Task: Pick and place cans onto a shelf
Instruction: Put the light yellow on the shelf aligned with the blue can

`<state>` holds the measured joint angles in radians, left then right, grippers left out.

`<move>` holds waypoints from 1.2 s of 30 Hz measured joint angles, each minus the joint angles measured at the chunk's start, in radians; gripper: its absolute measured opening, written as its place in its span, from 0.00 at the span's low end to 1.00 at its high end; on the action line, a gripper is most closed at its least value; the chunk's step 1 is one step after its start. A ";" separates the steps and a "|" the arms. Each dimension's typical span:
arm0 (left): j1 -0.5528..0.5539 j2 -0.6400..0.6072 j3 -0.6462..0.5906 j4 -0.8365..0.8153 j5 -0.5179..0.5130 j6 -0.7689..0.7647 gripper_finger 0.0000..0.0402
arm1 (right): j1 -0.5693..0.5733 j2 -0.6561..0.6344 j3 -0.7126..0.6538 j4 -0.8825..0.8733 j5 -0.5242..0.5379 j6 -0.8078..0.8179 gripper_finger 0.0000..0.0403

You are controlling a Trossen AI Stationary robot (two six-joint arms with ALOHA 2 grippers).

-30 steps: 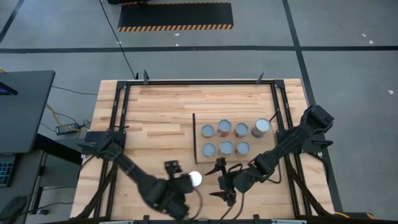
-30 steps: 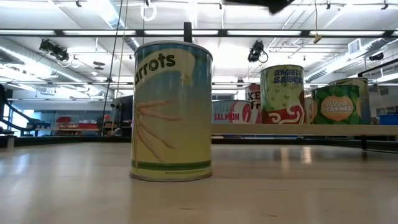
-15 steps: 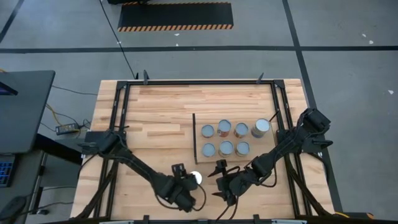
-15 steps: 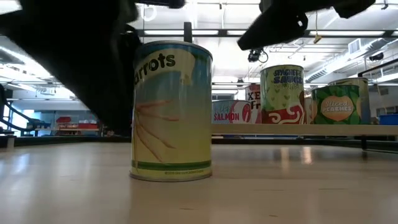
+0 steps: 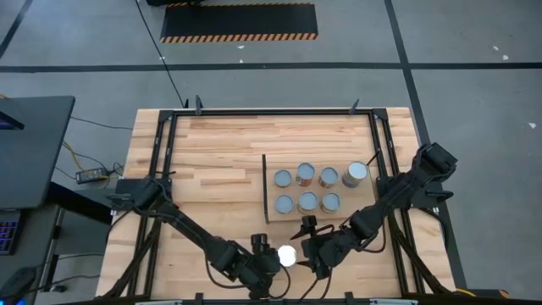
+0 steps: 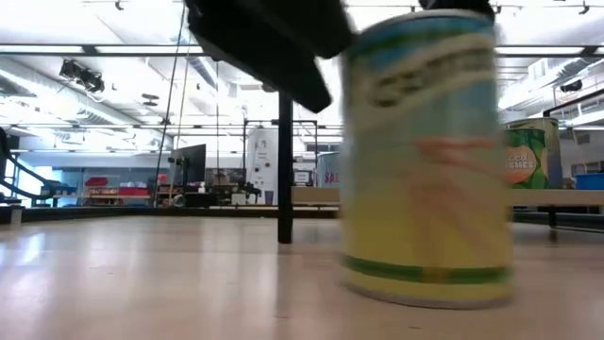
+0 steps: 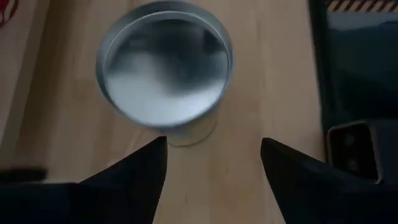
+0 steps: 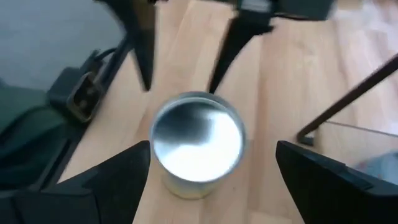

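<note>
Near the front edge of the planked wooden tabletop [image 5: 203,152], between the two grippers, a small round tin with a glaring white-lit metal top and a pale yellow-green paper label [image 5: 287,255] is standing upright on the wood. It is sitting off the smooth pale wood shelf panel [image 5: 360,200], where seven more round tins with silvery blue-grey tops [image 5: 306,174] are standing in two rows beside a thin dark upright strip [image 5: 265,188].

Judging by its look, this loose can is rigid and probably fairly heavy for its size if full, so it should not crush or flex. Its paper label should be giving some friction, but the curved wall could be slipping out of flat fingers if taken off-centre. The safest hold is looking like a pinch across the widest part of the side wall, around mid-height, not on the rim.

The left gripper [image 7: 213,163] is reaching in low from the can's left, its two dark fingers [image 7: 134,174] standing only partly apart, with the tin just ahead of the tips; whether they are touching it cannot be told, and it is holding nothing. The right gripper [image 8: 208,163] is sitting just to the can's right, fingers spread wide on either side of the tin from above, also gripping nothing. Both arms are stretching inward and low towards the table's front middle.
</note>
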<state>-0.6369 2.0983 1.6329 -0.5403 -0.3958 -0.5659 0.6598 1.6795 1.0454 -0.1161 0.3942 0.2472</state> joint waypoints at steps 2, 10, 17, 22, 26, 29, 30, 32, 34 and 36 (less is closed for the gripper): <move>0.003 0.000 0.000 0.016 -0.002 0.010 0.66 | 0.010 -0.005 0.000 -0.016 -0.024 0.000 0.88; 0.015 0.000 0.000 0.025 -0.063 0.014 0.65 | 0.026 0.003 0.000 0.011 -0.047 0.023 0.92; 0.026 0.000 0.000 0.068 -0.064 0.061 0.65 | 0.005 0.023 -0.035 0.087 -0.029 0.029 0.98; 0.031 0.000 0.000 0.072 -0.064 0.063 0.65 | -0.006 0.023 -0.069 0.183 -0.025 0.018 0.99; 0.041 0.000 0.000 0.083 -0.065 0.069 0.65 | -0.008 0.043 -0.092 0.211 -0.050 0.022 0.99; 0.051 0.000 -0.001 0.108 -0.083 0.094 0.65 | -0.008 0.056 -0.104 0.228 -0.050 0.022 0.99; 0.054 0.003 -0.002 0.125 -0.083 0.104 0.65 | -0.008 0.056 -0.109 0.237 -0.053 0.023 0.99; 0.059 0.009 -0.002 0.140 -0.085 0.108 0.65 | -0.009 0.056 -0.119 0.267 -0.054 0.023 0.99; 0.063 0.009 -0.003 0.146 -0.086 0.108 0.65 | -0.009 0.056 -0.125 0.265 -0.050 0.022 0.98; 0.069 0.009 -0.002 0.148 -0.088 0.108 0.65 | -0.010 0.062 -0.124 0.268 -0.056 0.030 0.98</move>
<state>-0.5677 2.1071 1.6306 -0.3919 -0.4837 -0.4582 0.6501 1.7416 0.9212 0.1516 0.3378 0.2767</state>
